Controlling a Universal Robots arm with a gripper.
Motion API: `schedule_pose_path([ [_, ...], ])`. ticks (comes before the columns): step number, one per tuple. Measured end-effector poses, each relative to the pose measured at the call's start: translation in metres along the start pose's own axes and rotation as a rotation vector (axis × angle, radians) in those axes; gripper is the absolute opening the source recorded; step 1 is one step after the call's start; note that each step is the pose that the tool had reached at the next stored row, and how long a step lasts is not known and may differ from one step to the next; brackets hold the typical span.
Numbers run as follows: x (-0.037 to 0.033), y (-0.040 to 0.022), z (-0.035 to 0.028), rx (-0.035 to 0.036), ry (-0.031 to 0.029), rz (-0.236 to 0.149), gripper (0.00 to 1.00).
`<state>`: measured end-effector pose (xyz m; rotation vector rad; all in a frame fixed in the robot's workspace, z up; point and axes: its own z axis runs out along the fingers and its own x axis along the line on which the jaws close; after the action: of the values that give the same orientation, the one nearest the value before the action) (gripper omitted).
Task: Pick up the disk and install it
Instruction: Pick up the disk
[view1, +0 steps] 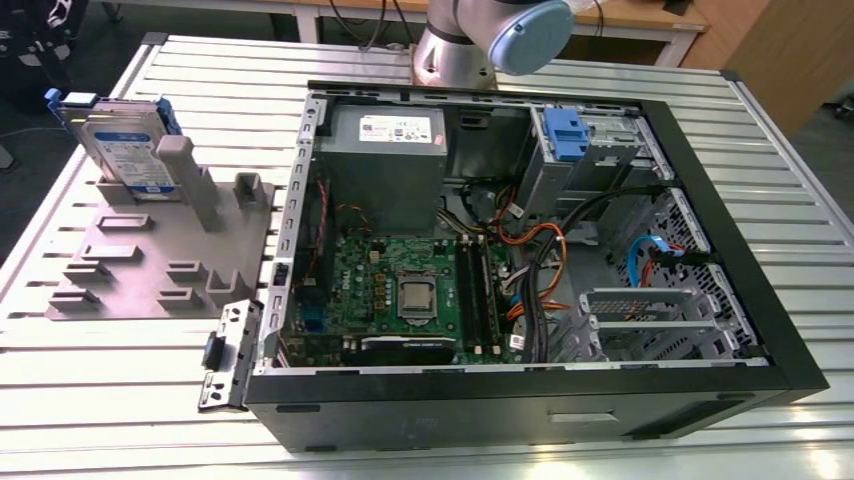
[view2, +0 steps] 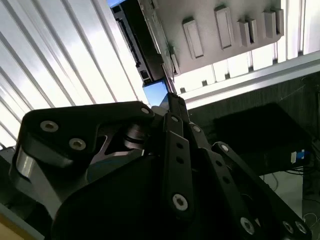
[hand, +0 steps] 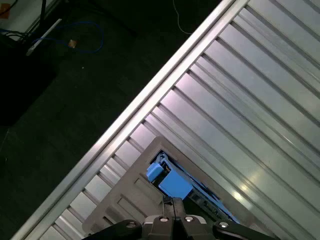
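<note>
Gripper (hand: 172, 201) pinched closed and empty above the disk (view1: 124, 150), upright at a corner of the fixture (view1: 134, 275); probably stiff, weighty, shock-sensitive, best gripped across its flat faces

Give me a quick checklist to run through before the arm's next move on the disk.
1. Disk upright in the grey fixture: ok.
2. Gripper pointed at the disk's blue end, first wrist view: ok.
3. Gripper open for a grasp: not ok, shut.
4. Disk held: not ok, gripper apart from it.
5. Computer case open on top: ok.
6. Drive bay free to take the disk: cannot tell.
</note>
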<state>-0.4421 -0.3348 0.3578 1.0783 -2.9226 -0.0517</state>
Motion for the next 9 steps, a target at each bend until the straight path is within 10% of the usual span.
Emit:
schedule_pose_path([
  [9, 0.0, 0.0, 0.0, 0.0008, 0.0024, -0.061, 0.11],
])
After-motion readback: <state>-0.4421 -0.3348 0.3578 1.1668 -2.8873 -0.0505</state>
